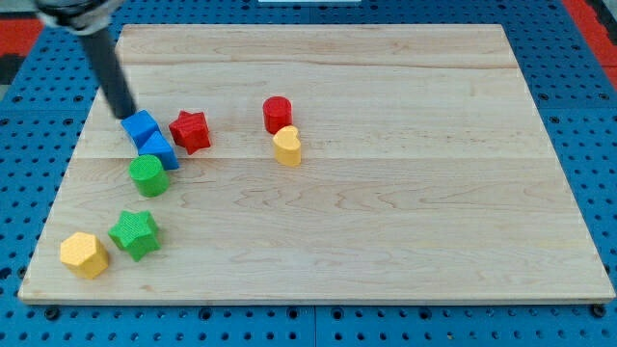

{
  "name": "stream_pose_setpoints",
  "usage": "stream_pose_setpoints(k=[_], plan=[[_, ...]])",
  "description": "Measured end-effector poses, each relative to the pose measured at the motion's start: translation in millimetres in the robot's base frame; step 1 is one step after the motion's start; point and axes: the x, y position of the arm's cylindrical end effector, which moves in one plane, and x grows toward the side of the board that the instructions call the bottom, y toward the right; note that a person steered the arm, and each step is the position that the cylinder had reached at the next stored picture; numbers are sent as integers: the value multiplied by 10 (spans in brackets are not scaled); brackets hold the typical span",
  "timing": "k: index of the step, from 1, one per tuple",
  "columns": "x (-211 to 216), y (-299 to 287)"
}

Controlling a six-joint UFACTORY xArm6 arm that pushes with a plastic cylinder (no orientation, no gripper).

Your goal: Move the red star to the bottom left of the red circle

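The red star [190, 131] lies on the wooden board [386, 212] in the upper left part. The red circle [277, 114] stands to its right, with a gap between them. My tip [125, 114] is at the view's left, touching or nearly touching the upper left corner of a blue block [141, 127], which sits just left of the red star. A second blue block [160, 150] lies against the first, lower right of it and below left of the star.
A yellow heart [286, 146] sits right below the red circle. A green circle [147, 175] sits under the blue blocks. A green star [135, 234] and a yellow hexagon [84, 255] lie near the bottom left corner.
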Motion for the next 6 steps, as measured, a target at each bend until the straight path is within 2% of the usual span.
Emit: stream_pose_setpoints(k=[1,2,5,6], plan=[[300,-95],[425,83],[71,1605],[75,1173]])
